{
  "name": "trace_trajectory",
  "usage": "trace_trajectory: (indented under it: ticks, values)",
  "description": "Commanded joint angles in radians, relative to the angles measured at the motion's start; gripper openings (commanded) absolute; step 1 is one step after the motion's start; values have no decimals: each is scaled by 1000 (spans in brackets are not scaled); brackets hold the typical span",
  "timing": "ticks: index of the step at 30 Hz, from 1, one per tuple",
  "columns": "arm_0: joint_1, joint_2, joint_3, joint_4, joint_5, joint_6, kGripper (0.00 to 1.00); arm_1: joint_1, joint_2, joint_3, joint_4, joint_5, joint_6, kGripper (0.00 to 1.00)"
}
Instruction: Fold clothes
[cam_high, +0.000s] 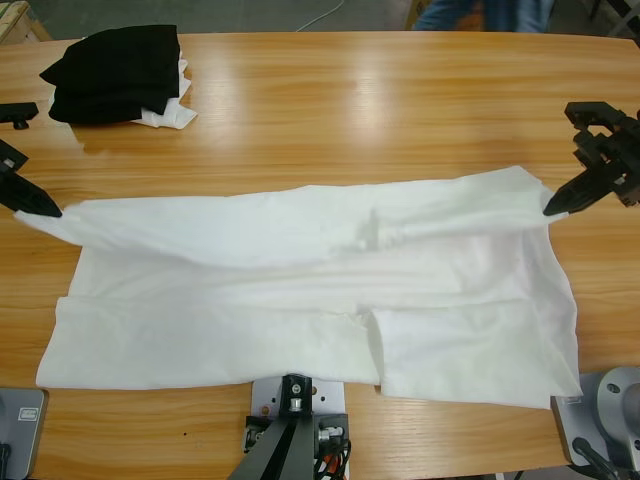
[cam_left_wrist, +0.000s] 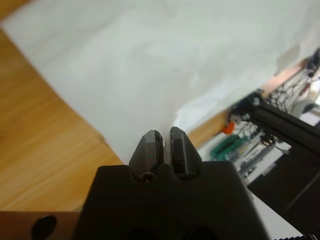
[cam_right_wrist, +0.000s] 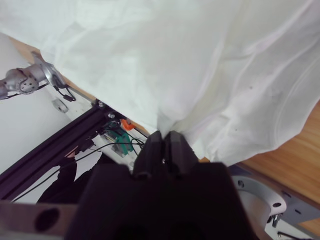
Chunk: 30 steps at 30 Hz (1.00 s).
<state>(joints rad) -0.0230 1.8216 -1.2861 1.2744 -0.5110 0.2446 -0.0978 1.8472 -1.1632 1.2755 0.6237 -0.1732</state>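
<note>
The clothes are one white T-shirt (cam_high: 300, 300), lying wrinkled across the middle of the table with its lower half folded flat toward the front edge. Its upper edge is stretched between my two grippers. At the table's left side my left gripper (cam_high: 50, 210) is shut on the shirt's upper left corner. The left wrist view shows that gripper (cam_left_wrist: 164, 136) pinching the white T-shirt (cam_left_wrist: 150, 65). On the right side my right gripper (cam_high: 550, 208) is shut on the upper right corner. In the right wrist view the gripper (cam_right_wrist: 165, 135) has the gathered T-shirt (cam_right_wrist: 175, 60) bunched at its tips.
A folded black garment (cam_high: 115, 68) lies on a bit of white cloth at the back left corner. Bare wood table (cam_high: 380, 110) stretches behind the shirt. A person's legs (cam_high: 480, 12) stand beyond the far edge.
</note>
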Motion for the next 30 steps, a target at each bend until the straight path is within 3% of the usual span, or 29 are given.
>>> trace_trajectory:
  ticks: [1, 10, 14, 18, 26, 30]
  values:
    - [-120, 37, 64, 42, 1, -64, 0, 32, -31, 26, 58, 48, 35, 0]
    - [89, 27, -15, 48, 215, -47, 0, 93, -20, 37, 55, 59, 43, 0]
    - [81, 23, -90, 60, 188, -27, 0, 93, -17, 37, 54, 56, 41, 0]
    - [64, 33, -47, 72, 146, -22, 0, 93, -14, 39, 55, 53, 41, 0]
    - [-54, 76, -18, 104, 91, -28, 0, 95, -34, 30, 111, 41, 65, 0]
    - [-61, 91, -12, 130, 97, -30, 0, 106, -66, 31, 124, 25, 96, 0]
